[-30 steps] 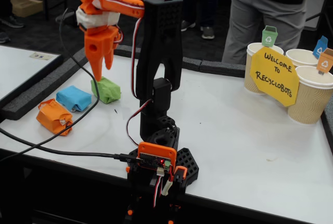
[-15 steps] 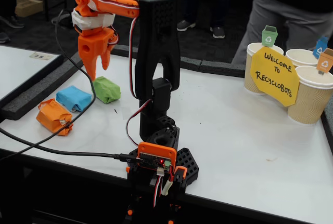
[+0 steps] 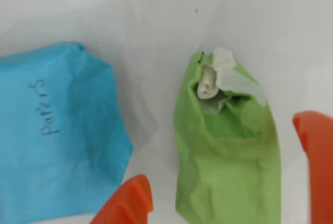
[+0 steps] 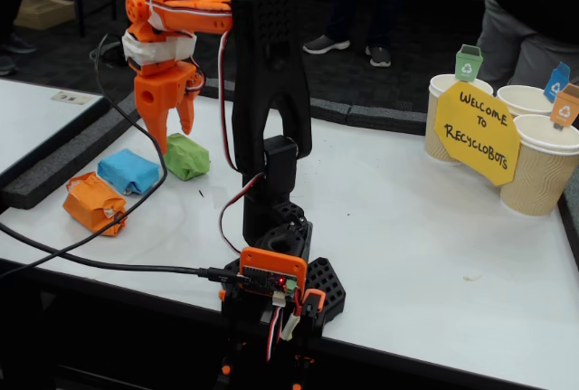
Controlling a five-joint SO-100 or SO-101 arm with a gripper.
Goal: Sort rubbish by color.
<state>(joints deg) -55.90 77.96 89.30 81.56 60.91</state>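
The green bundle (image 3: 226, 146) lies on the white table, straddled by my gripper (image 3: 221, 154), which is open with one orange finger (image 3: 127, 203) on its left and the other (image 3: 315, 156) on its right. The light blue bundle (image 3: 57, 130), with handwriting on it, lies just left of it. In the fixed view my gripper (image 4: 172, 135) hangs open just above the green bundle (image 4: 185, 156), not touching it. The blue bundle (image 4: 128, 171) and the orange taped bundle (image 4: 93, 202) lie further left, near the table's left edge.
Three tan paper cups (image 4: 543, 168) with green (image 4: 468, 62), blue (image 4: 557, 78) and orange (image 4: 565, 105) bin tags stand at the far right behind a yellow sign (image 4: 477, 132). The arm's base (image 4: 276, 290) sits at the front edge, with a black cable (image 4: 109, 259) running left.
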